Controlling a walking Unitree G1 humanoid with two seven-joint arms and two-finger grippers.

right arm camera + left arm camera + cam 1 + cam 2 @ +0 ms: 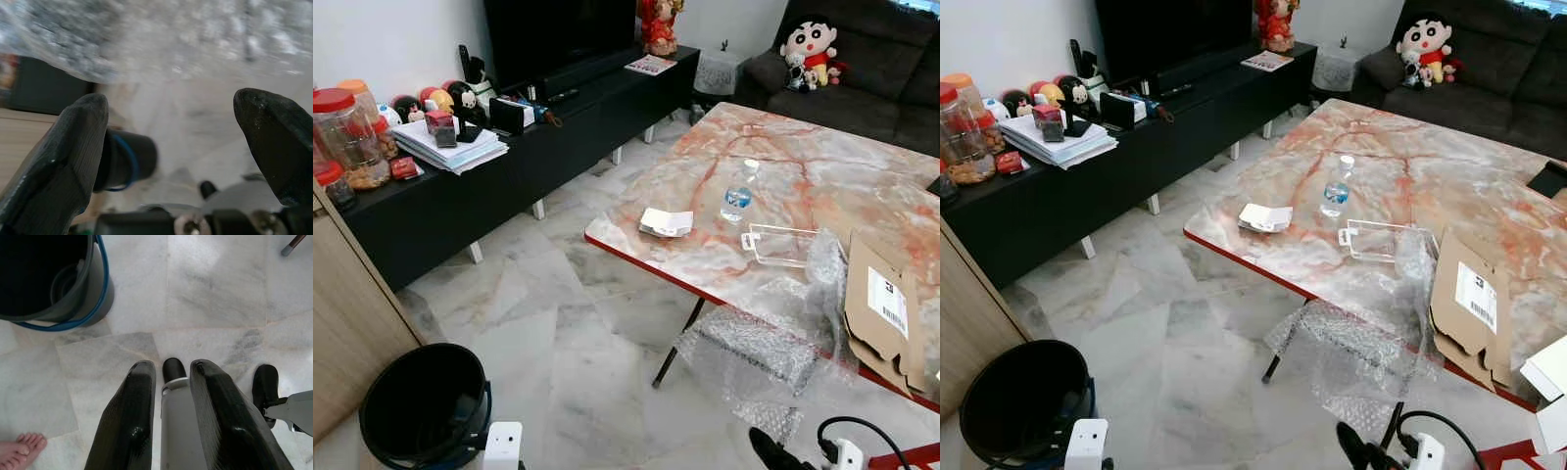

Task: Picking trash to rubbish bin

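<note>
A sheet of bubble wrap [754,343] hangs over the near edge of the marble table [783,157]. On the table lie a torn cardboard piece [881,308], a clear plastic tray [781,243], a small water bottle [738,196] and a folded white paper [666,222]. The black rubbish bin [423,351] stands on the floor at lower left, and its blue-edged rim [95,293] appears in the left wrist view. My right gripper [171,127] is open and empty, low beside the bubble wrap; one of its fingertips [771,453] is in the left eye view. My left gripper [171,372] hangs over the floor by the bin, slightly open and empty.
A long black TV cabinet [509,166] with jars, papers and toys runs along the left. A dark sofa [862,69] with plush dolls stands behind the table. A white piece with a black cable is part of my right gripper. A person's bare foot [22,448] is beside me.
</note>
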